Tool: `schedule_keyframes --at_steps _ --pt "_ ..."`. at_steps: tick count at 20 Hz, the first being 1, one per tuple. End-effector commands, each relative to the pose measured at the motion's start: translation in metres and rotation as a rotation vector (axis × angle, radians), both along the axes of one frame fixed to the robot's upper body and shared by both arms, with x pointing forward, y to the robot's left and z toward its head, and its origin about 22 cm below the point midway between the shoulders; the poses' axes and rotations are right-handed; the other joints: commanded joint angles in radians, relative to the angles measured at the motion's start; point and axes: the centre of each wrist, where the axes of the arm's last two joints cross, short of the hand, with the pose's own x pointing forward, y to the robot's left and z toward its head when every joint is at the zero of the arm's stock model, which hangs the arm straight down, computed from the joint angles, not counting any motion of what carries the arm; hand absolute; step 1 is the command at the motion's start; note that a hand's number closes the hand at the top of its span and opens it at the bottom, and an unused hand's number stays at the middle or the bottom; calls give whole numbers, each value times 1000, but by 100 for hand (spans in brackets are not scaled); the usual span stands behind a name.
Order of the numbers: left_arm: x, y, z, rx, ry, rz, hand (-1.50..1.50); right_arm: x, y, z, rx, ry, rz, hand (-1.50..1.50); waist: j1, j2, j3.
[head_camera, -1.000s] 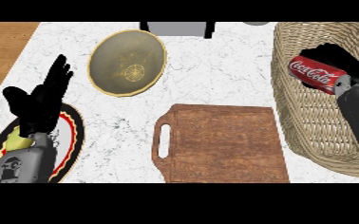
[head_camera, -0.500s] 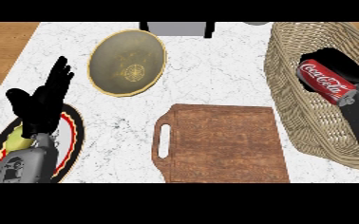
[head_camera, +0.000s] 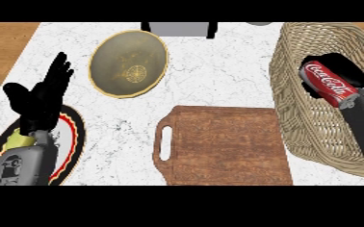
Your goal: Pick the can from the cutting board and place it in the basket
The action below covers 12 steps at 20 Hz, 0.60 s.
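Red can (head_camera: 329, 83) with white lettering is sitting inside the wicker basket (head_camera: 298, 120) over on the right side of the table (head_camera: 213, 77), lying tilted with its silver end pointing down and to the right. The right hand (head_camera: 326, 60) is in there with it, black fingers curled round the can from behind, so it's basically wrapped on it; most of that hand is hidden by the can and the basket wall, and a dark bit of arm runs off the right edge below it.

The wooden cutting board (head_camera: 227, 146) is in the lower middle, handle slot on its left side, nothing on top of it. It sits just beside the basket's left wall.

Left hand (head_camera: 41, 96) is over at the left edge, fingers straight and spread, pointing up, holding nothing. It's parked above a plate with a red and dark rim (head_camera: 71, 139) that peeks out from under the grey forearm.

Up from the board there's a yellowish-green round bowl (head_camera: 129, 63) with a gold rim, well apart from the basket. A grey box-like thing (head_camera: 177, 29) sits at the table's far edge; can't tell what it is. Table top is white marble-looking.
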Motion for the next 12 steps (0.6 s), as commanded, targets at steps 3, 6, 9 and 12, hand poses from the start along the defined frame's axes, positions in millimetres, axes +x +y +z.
schedule_keyframes --at_steps 3,6,9,12 --pt "-13 -5 -8 -1 9 -12 0 -2 -12 5 273 -68 -19 -150 -1 -1 1" --pt "-6 5 0 -8 7 11 0 4 -9 22 396 -84 -4 -150 -12 -4 0" --pt "-8 6 -2 -9 3 6 0 10 -8 28 573 -114 -46 -150 -7 -5 0" --pt "-15 16 -3 -7 15 19 0 11 -19 47 708 -68 -127 -150 -15 -11 -1"
